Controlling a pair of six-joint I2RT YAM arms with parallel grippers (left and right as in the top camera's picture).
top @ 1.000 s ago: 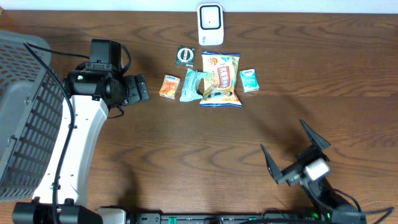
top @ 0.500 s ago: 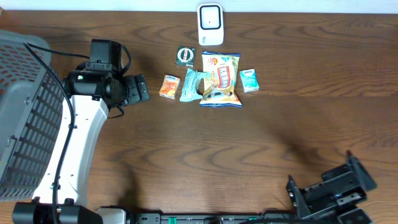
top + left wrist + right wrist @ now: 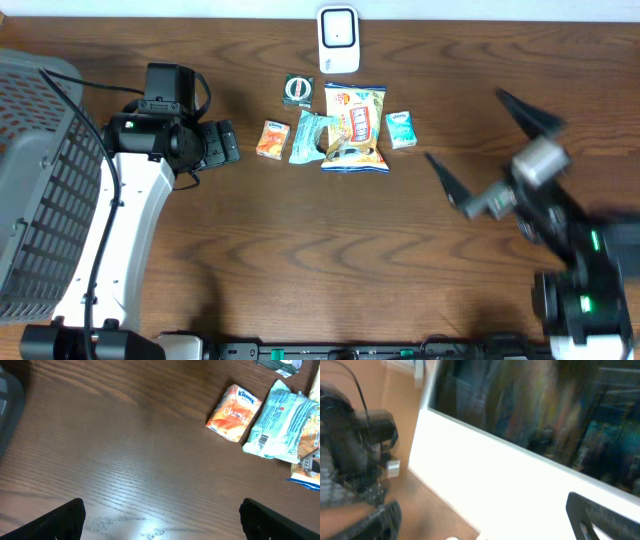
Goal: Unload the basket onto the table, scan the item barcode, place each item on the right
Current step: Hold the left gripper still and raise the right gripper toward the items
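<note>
Table: dark brown wooden table (image 3: 300, 250) with clear grain. It is glossy enough to show a pale glare patch low in the left wrist view.
Scanner: white rounded plastic barcode scanner (image 3: 338, 38) at the top centre of the overhead view, by the table's far edge. Only the packets lie near it.
Items: a loose cluster just below the scanner in the upper centre of the overhead view. All lie flat on the wood, and none is held.
Dark packet: small black square packet with a round mark (image 3: 297, 90). It is the one closest to the scanner, down and to its left.
Orange pack: small orange soft tissue pack (image 3: 234, 412) with white lettering, at the cluster's left end, tilted.
Teal wrapper: crinkled pale teal plastic wrapper (image 3: 306, 137), just right of the orange pack. The left wrist view shows a printed barcode at its lower end. Its right edge touches the snack bag.
Snack bag: yellow and orange glossy snack bag (image 3: 355, 128), the largest item, in the middle of the cluster.
Small pack: small teal-and-white pack (image 3: 401, 129), just right of the snack bag.
Basket: grey plastic mesh basket (image 3: 40, 180) along the left edge of the overhead view, beside the left arm.
Left gripper: black left gripper (image 3: 228, 143) on a white arm, left of the orange pack, near it but not touching. Its fingers are spread wide, with only bare wood between them.
Right gripper: black right gripper (image 3: 465, 127), motion-blurred at the right of the overhead view. Its fingers are spread wide with nothing between them, and it is well apart from the cluster.
Right wrist view: heavily blurred, showing a white band and dark smears. No items can be made out.
</note>
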